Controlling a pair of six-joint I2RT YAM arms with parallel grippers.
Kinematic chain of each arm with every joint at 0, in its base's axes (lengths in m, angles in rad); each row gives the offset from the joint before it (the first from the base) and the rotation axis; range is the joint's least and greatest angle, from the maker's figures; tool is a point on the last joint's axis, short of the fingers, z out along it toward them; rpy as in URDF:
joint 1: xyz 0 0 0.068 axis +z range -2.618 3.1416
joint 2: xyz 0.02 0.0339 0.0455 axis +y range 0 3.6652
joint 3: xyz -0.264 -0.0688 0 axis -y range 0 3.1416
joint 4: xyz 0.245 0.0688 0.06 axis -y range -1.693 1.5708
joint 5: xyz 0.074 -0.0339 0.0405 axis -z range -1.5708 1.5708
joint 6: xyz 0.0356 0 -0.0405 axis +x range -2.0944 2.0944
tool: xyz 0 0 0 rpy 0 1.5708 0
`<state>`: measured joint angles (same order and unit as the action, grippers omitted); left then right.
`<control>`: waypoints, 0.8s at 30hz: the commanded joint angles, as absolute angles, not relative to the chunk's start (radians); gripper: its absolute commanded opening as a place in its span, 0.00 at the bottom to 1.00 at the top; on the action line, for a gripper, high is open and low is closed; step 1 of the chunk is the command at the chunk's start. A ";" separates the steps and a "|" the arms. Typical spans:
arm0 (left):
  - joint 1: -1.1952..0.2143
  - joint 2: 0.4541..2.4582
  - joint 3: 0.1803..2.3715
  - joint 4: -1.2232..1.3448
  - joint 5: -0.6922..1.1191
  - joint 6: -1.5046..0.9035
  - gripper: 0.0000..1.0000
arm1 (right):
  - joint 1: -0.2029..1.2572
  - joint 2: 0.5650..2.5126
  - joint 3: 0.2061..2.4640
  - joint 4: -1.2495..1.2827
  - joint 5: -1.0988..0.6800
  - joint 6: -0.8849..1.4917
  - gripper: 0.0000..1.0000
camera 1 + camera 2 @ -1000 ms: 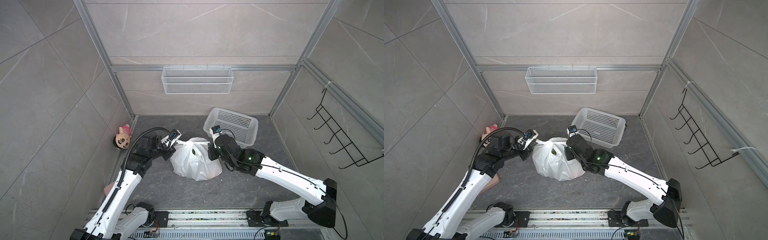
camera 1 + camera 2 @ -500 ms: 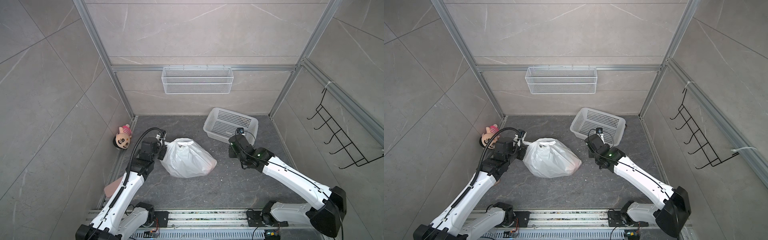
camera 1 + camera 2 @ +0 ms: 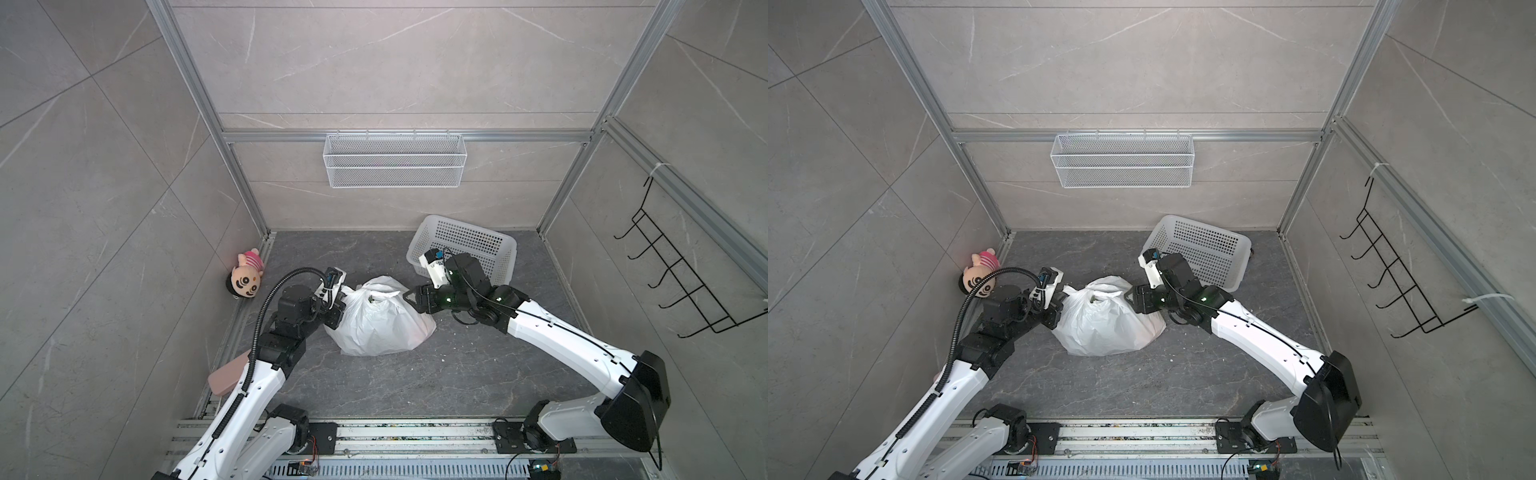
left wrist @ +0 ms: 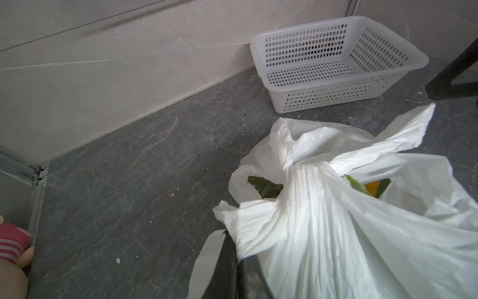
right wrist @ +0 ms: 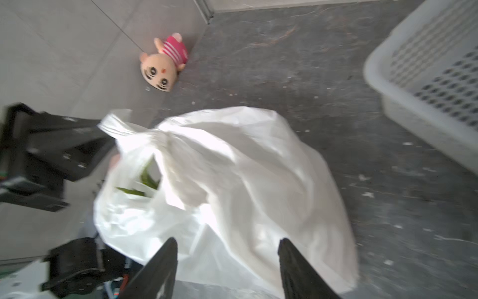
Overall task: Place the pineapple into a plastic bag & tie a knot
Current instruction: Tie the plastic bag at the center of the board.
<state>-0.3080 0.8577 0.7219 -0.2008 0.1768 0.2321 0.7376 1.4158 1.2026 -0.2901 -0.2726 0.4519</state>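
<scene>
**R end effector back at the bag w/ jaws apart; L clamped on a handle**

White plastic bag point(image 3: 380, 328) sits slumped at ctr of the dark grey bench point(image 3: 415, 382), in both top views. The pineapple point(image 4: 266, 187) is inside: green leaves & a bit of yellow show thru the gaping mouth. In my L wrist view the two handle strips point(image 4: 310, 196) cross & bunch over the mouth at one spot. That's the knot point(image 4: 304, 165), if it is one. It looks like a loose first wrap; can't tell if it's tight. One strip end point(image 4: 406, 126) sticks out free.

L end effector point(image 3: 337, 302) is at the bag's L side, clenched on a handle strip; plastic runs straight into its closed jaws. R end effector point(image 5: 227, 242) is just beside the bag's R side, released, gripping nothing. That wrist view is motion-blurred.

What changed: half a sec ago the R arm was pulled back near the perforated basket point(image 3: 469, 239), well apart from the bag. Now it's back at the bag w/ jaws opened. L hasn't let go. The bag looked flatter then.

My read: bagging is done, tying is partway. R seems to be lining up to re-grab the free strip for the next wrap or pull-tight. Risk: thin plastic slips, or I pinch bag wall instead of strip.

Further out: plush toy point(image 3: 246, 276) by the L wall, wire shelf point(image 3: 395, 160) on the back wall.
</scene>
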 commanded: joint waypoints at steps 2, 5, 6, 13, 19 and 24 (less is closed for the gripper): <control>-0.310 0.861 0.752 -0.155 0.237 0.251 0.00 | 0.774 1.482 1.286 -0.233 -0.325 0.558 0.68; -0.310 0.861 0.752 -0.154 0.235 0.250 0.00 | 0.775 1.534 1.327 -0.300 -0.247 0.572 0.69; -0.310 0.859 0.752 -0.153 0.233 0.249 0.00 | 0.775 1.544 1.338 -0.317 -0.224 0.580 0.69; -0.310 0.862 0.749 -0.149 0.243 0.246 0.00 | 0.774 1.612 1.384 -0.333 -0.199 0.618 0.71; -0.310 0.862 0.749 -0.148 0.232 0.244 0.00 | 0.775 1.651 1.420 -0.295 -0.296 0.665 0.52; -0.309 0.857 0.752 -0.144 0.184 0.238 0.00 | 0.775 1.620 1.406 -0.324 -0.294 0.677 0.06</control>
